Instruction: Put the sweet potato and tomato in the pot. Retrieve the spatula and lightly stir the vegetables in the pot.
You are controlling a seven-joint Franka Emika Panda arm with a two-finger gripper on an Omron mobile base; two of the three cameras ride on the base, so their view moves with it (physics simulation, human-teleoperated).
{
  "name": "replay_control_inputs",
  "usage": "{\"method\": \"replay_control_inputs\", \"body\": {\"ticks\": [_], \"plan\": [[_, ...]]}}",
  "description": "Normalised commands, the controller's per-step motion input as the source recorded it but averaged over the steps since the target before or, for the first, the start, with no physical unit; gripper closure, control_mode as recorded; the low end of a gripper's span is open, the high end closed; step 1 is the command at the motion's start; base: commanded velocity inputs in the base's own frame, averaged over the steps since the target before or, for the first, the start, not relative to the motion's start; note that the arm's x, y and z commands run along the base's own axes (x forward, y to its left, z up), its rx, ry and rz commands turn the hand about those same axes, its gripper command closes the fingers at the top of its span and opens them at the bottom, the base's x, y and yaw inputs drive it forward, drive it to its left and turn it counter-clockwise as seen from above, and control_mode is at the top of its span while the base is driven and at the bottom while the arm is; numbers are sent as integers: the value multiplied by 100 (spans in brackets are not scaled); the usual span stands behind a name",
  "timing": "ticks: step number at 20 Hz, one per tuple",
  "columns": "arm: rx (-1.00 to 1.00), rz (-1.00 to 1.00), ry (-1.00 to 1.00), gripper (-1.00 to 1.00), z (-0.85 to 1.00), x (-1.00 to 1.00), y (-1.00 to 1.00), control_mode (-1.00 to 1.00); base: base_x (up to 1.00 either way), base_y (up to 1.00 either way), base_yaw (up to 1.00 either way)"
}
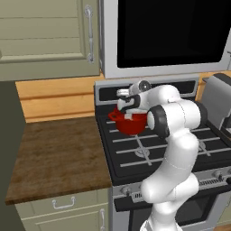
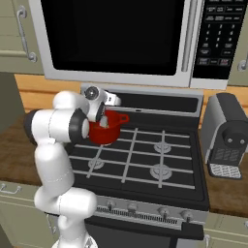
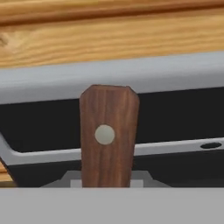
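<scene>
Start at the left: the wooden counter [image 1: 58,153] lies at 9 o'clock of the stove [image 1: 149,153], and nothing on it plays a part now. Moving right, you find the pot [image 1: 131,124] on the stove's rear-left burner, at about 10 o'clock of the cooktop's middle. It sits there because that is where the stirring is to happen, under the microwave [image 2: 121,38] and close to the back panel.

Your arm rises from 6 o'clock, bends at the elbow in front of the pot, and carries the hand over the pot's rim, wrist turned so the gripper [image 2: 101,118] points forward at the back panel. In the hand view the spatula [image 3: 108,135] stands upright, its brown handle with one pale rivet rising from 6 o'clock toward the middle, the stove's back panel and the wooden wall behind it. The handle sits right where the fingers should be, so you appear to be pinching it, blade end down in the pot. That hold suits stirring.

You cannot see the sweet potato or tomato; the hand and pot wall hide the inside. At 3 o'clock the coffee machine [image 2: 227,135] stands well apart.
</scene>
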Motion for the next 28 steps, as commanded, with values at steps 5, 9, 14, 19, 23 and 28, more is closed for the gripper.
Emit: {"method": "replay_control_inputs", "body": {"ticks": [5, 9, 14, 19, 23, 28], "plan": [[-13, 0, -22, 100, -55, -33, -42, -100, 0, 0, 0], [-2, 0, -8, 100, -31, -55, 2, -100, 0, 0, 0], [0, 7, -21, 100, 11, -47, 33, -100, 0, 0, 0], [-1, 4, -2, 100, -20, 21, 39, -100, 0, 0, 0], [-10, 0, 0, 100, -66, 35, 11, -100, 0, 0, 0], [-9, 0, 1, 100, -100, -14, 0, -100, 0, 0, 0]]}}
